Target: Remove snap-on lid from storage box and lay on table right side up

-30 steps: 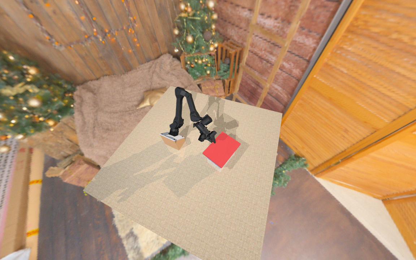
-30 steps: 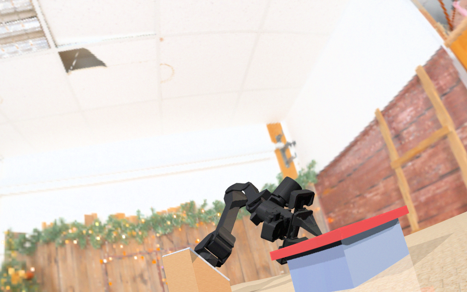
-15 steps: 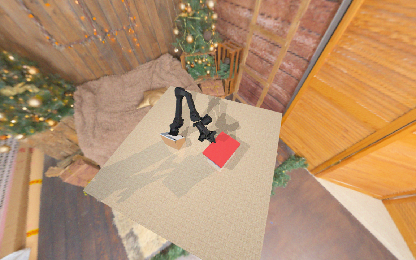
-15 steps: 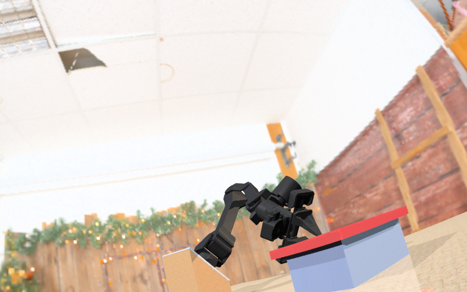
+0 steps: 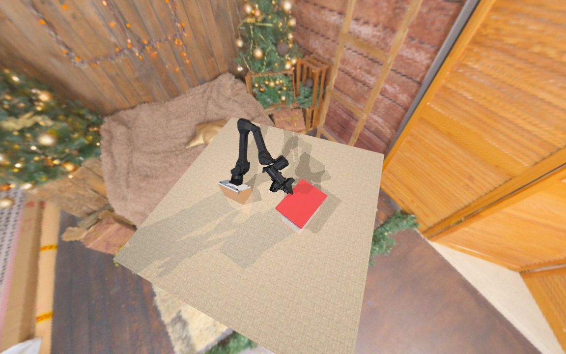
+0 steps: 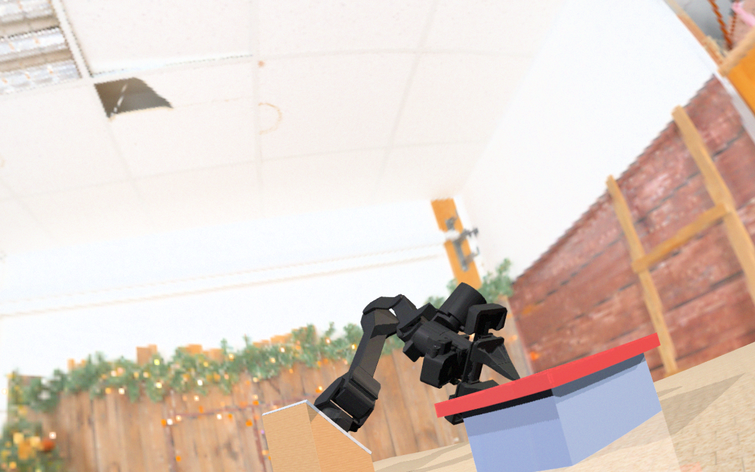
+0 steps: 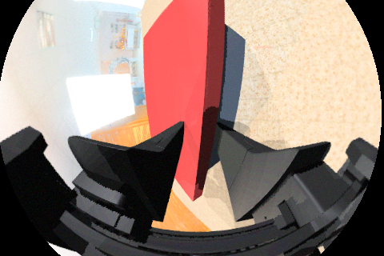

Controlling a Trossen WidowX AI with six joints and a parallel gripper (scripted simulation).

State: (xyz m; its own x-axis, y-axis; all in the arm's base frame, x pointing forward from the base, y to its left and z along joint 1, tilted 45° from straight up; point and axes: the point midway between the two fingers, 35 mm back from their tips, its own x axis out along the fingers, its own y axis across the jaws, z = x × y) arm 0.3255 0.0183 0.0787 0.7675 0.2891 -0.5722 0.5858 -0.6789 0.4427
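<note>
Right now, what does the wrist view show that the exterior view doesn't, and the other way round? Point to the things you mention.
Only wrist: both fingers at the rim, one over the lid's top face, the other on its underside.
Only exterior: the arm's upper links (image 6: 373,346) and the wooden base block (image 6: 289,437) they rise from.
Both: the red lid (image 6: 550,378) (image 7: 176,64) on the blue box (image 6: 518,440) (image 7: 234,76).

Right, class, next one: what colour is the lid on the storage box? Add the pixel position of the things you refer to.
The lid (image 5: 301,203) (image 6: 550,377) (image 7: 176,64) is plain red; the top view shows it best.
</note>
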